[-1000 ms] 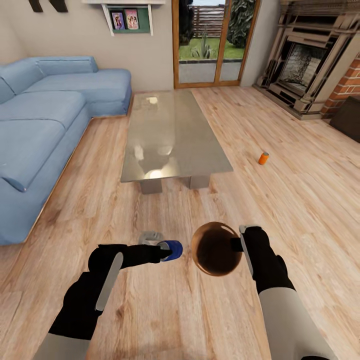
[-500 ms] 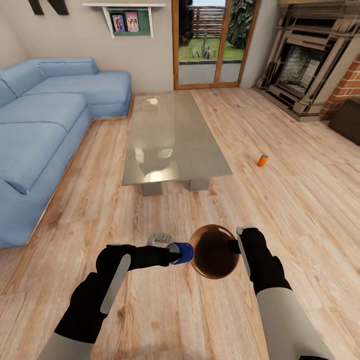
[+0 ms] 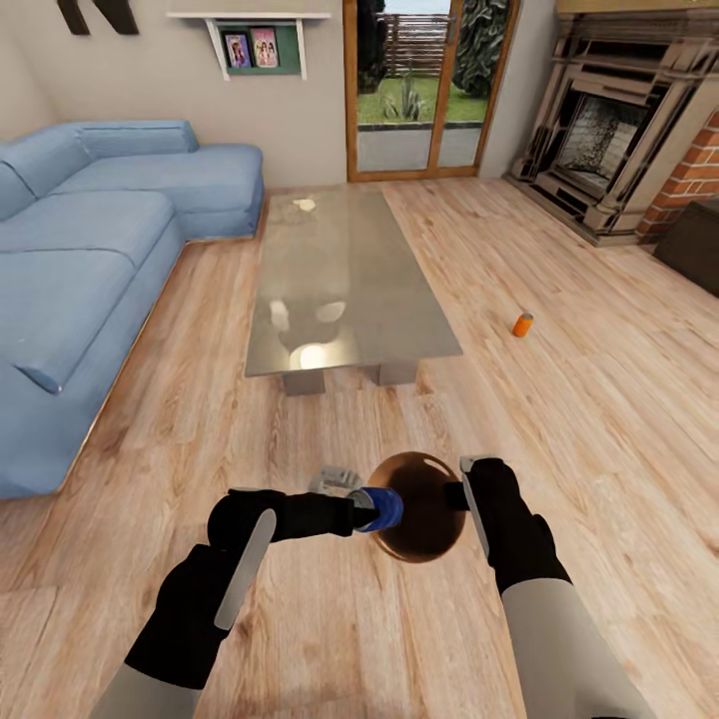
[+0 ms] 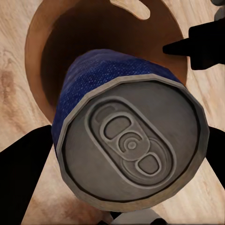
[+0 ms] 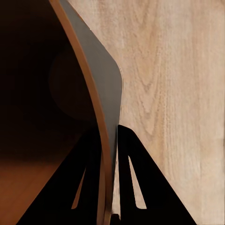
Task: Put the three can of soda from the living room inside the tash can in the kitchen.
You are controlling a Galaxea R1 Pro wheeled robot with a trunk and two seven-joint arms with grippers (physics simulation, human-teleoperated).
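1. A blue soda can [image 4: 126,136] with a grey pull-tab end fills the centre of the left wrist frame, hanging over the rim of the copper-brown trash can [image 4: 42,42], whose dark inside opens behind it. In the head view the blue can sits low at centre, touching the bin's left edge.
2. The left end effector [image 3: 377,508] is pinched on the blue can; its black fingers [image 4: 23,159] show at either side of the can in the left wrist frame.
3. The trash can [image 3: 419,504] is held off the wooden floor [image 3: 599,419], low centre of the head view, its mouth tilted toward the blue can.
4. The right end effector [image 5: 108,150] is pressed together on the bin's thin wall, one finger inside and one outside, at the bottom centre of the right wrist frame.
5. An orange soda can [image 3: 522,325] stands upright on the floor at centre right of the head view, well apart from the bin.
6. The glass tabletop [image 3: 345,280] lies at frame centre, a blue sofa [image 3: 90,250] at left, glass doors [image 3: 424,85] at top centre, and a fireplace [image 3: 619,130] at upper right.
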